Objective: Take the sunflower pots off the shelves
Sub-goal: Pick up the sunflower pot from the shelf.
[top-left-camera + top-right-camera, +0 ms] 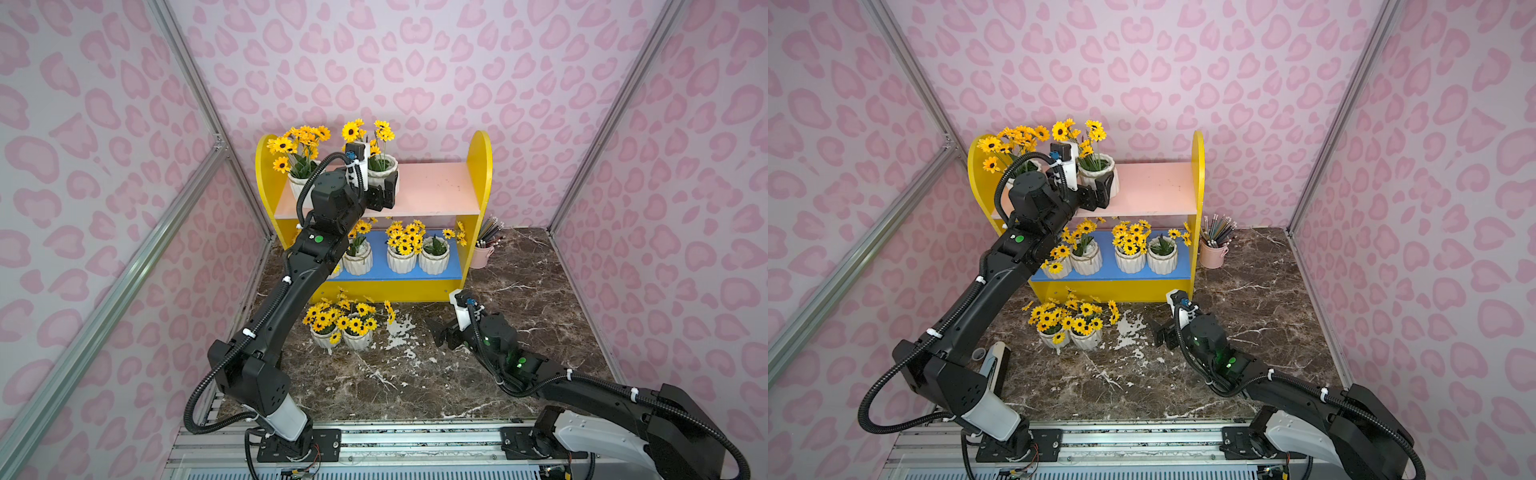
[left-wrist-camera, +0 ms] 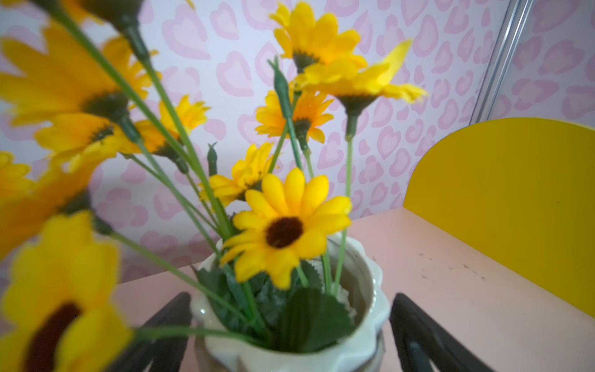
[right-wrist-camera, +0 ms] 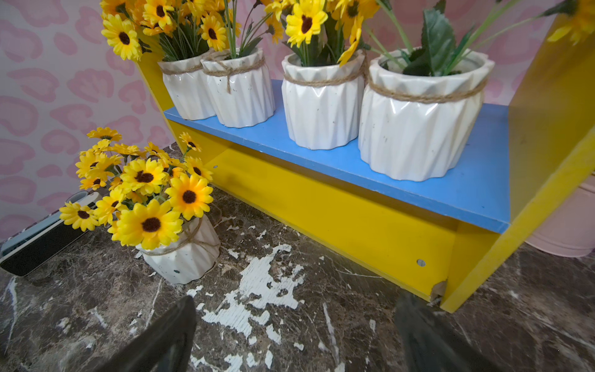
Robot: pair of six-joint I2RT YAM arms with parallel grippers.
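Upper centre in a top view, the left gripper (image 1: 385, 192) is spread wide around a white sunflower pot (image 1: 382, 171) on the pale pink upper board (image 1: 436, 187) of the yellow shelf unit (image 1: 480, 166), with a second pot (image 1: 298, 183) further left. Four pots (image 3: 322, 109) line the blue lower board (image 3: 418, 180). Two more pots (image 1: 358, 340) stand on the marble floor (image 1: 415, 374) in front. At lower right, the right gripper (image 1: 439, 332) hangs spread and empty.
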